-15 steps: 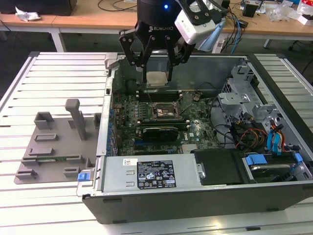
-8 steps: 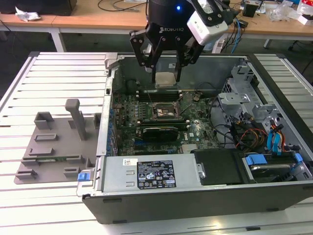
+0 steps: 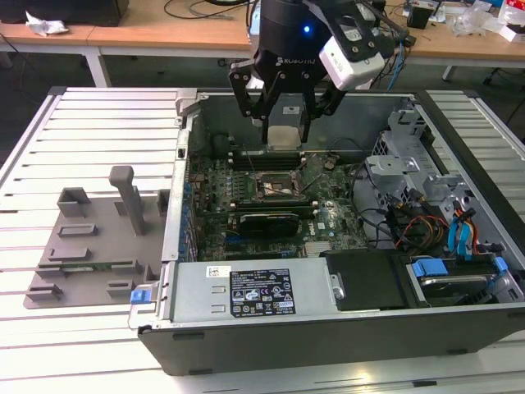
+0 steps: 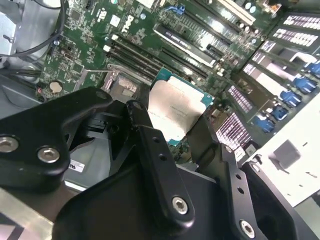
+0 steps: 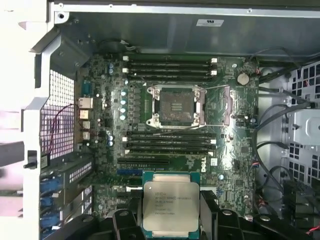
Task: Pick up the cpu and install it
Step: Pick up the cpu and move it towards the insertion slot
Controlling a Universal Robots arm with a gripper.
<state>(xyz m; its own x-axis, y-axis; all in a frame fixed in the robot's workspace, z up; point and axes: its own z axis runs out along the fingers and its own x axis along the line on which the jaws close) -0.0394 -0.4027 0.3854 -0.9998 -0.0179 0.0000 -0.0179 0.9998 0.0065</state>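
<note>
Clearly, the fingers (image 4: 155,150) are clamping the cpu (image 5: 170,202), holding it level above the motherboard (image 5: 235,165); the open socket (image 5: 176,105) is lying below and offset, memory slots (image 5: 170,142) lying between.

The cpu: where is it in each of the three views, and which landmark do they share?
Exterior view: the cpu hangs in the claw over the open computer case.
Second wrist view: the cpu sits tilted, clamped in the claw.
First wrist view: the cpu is in the claw, apart from the empty socket.
Shared landmark: the green motherboard.
</note>
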